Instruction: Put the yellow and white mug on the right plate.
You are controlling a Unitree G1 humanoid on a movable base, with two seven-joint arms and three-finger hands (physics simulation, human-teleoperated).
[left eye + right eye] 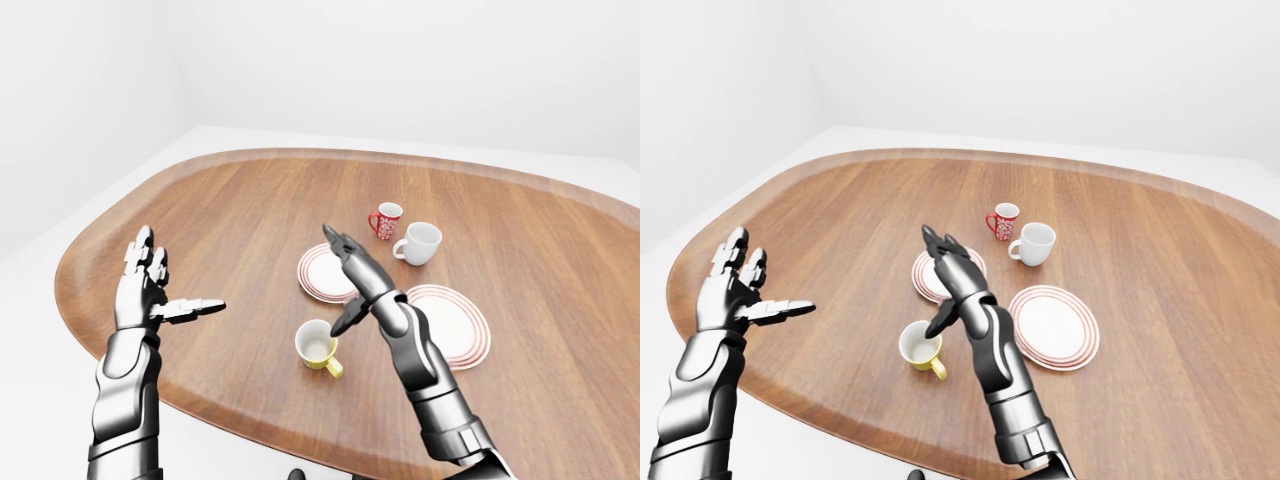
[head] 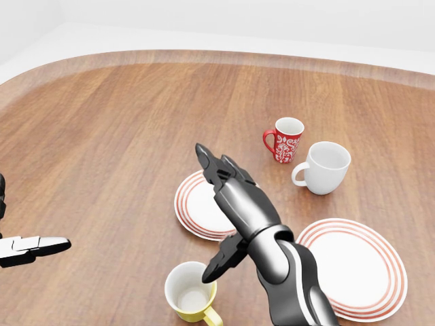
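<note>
The yellow and white mug (image 2: 192, 293) stands upright on the wooden table (image 1: 240, 210), near the bottom edge in the head view, its handle pointing down-right. The right plate (image 2: 360, 266), white with red rings, lies bare to the mug's right. My right hand (image 1: 338, 282) is open, fingers stretched out over the left plate (image 2: 197, 207), and its thumb hangs just above the mug's right rim. I cannot tell whether the thumb touches the mug. My left hand (image 1: 180, 272) is open and empty over the table's left part, far from the mug.
A red patterned mug (image 2: 286, 140) and a plain white mug (image 2: 325, 167) stand close together above the two plates. The table's near edge runs well below the yellow mug in the left-eye view.
</note>
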